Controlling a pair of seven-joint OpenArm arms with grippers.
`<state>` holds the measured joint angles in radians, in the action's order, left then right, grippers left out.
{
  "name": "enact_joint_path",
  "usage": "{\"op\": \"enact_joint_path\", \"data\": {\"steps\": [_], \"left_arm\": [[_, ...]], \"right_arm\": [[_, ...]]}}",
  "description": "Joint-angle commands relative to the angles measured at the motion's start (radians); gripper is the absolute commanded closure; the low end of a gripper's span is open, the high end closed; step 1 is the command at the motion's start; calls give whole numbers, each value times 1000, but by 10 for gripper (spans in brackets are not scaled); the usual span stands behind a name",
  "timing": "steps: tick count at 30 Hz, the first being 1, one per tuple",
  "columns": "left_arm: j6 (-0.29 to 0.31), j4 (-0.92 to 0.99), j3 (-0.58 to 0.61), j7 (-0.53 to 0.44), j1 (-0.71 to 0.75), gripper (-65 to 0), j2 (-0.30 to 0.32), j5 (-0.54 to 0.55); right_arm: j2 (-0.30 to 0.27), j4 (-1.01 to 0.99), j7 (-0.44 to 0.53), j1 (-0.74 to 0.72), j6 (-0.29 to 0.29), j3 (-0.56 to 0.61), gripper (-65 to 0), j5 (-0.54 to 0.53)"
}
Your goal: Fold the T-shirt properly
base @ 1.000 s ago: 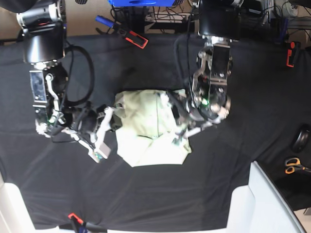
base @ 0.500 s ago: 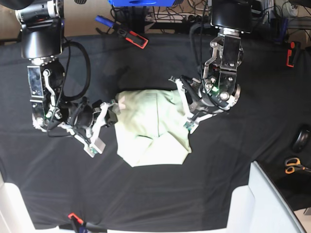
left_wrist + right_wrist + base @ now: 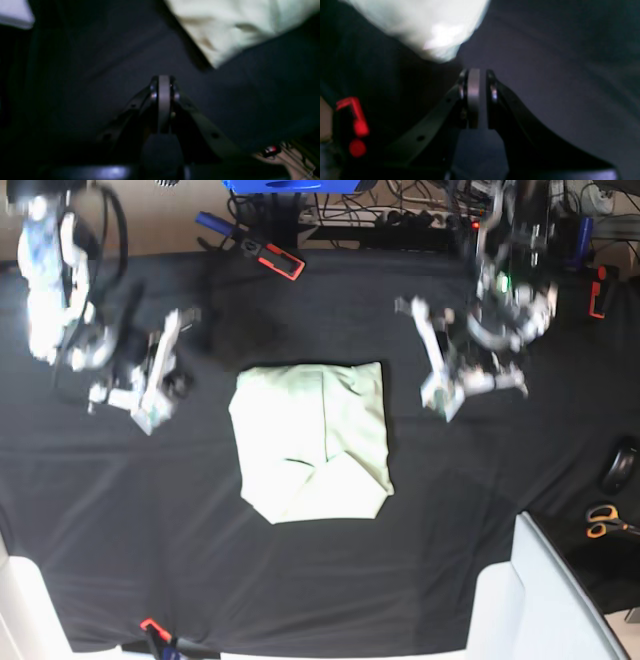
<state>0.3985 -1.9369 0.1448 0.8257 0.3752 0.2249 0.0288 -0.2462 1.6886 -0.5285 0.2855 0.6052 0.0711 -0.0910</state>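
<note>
The T-shirt [image 3: 312,442] is seen lying near the middle of the black-covered table [image 3: 480,530] as a compact, roughly square packet, with one lower corner turned in at an angle and its edges not quite aligned. Neither tool is touching it: the left tool [image 3: 432,392] is held above the table to one side of the packet, and the right tool [image 3: 150,402] on the opposite side, both well apart from the cloth. In the left wrist view the left tool [image 3: 163,86] is shown clenched on nothing, its jaws pressed together over bare table covering, with a corner of the T-shirt [image 3: 235,27] beyond it. In the right wrist view the right tool [image 3: 477,82] is shown nearly closed, a thin gap left between the jaws, and nothing is gripped. The fold is judged to be nearly or fully finished; if a last touch is wanted, the slanted lower corner should be squared and the top smoothed flat without the layers beneath being dragged apart, and any approach should be made low and from the side so the packet is not disturbed. Scissors [image 3: 603,522] lie near the table's edge and a red-and-black clamp [image 3: 280,260] at the far edge; both are well apart from the cloth, and nothing is seen obstructing either arm.
</note>
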Motion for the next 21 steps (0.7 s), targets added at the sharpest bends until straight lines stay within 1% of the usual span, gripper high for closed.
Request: {"op": "enact_joint_path", "data": {"steps": [1,3,4,5,8,12,13,17,18,19,21], "left_arm": [[-3,-20,-11,-70,40,0,31,3],[-3,-20,-12,-150,115,0,66,3],[-5,-20,-11,-181,149,0,86,3],[-5,-20,-9,-187,187,0,98,3],[-5,-19,-9,-185,264,0,104,3],[-5,-16,2,-185,361,0,103,3],[-5,-14,2,-185,376,0,98,3],[-6,-2,28,-185,446,0,92,3],[-22,12,45,-184,456,0,93,3],[-52,40,65,-184,462,0,97,3],[-138,133,114,-184,463,0,100,3]], "right_arm": [[-9,41,51,41,5,-7,-44,40],[-9,86,86,130,5,-9,-44,132],[-6,118,84,174,5,-21,-44,168],[2,147,81,220,5,-40,-44,198],[44,209,54,326,5,-66,-44,210],[94,224,-86,416,5,-86,-44,210],[109,222,-103,432,5,-86,-44,208],[163,222,-112,519,5,-84,-44,208],[169,221,-112,532,3,-84,-44,208],[175,215,-114,544,3,-83,-44,208],[183,163,-118,555,3,-80,-44,208]]}}
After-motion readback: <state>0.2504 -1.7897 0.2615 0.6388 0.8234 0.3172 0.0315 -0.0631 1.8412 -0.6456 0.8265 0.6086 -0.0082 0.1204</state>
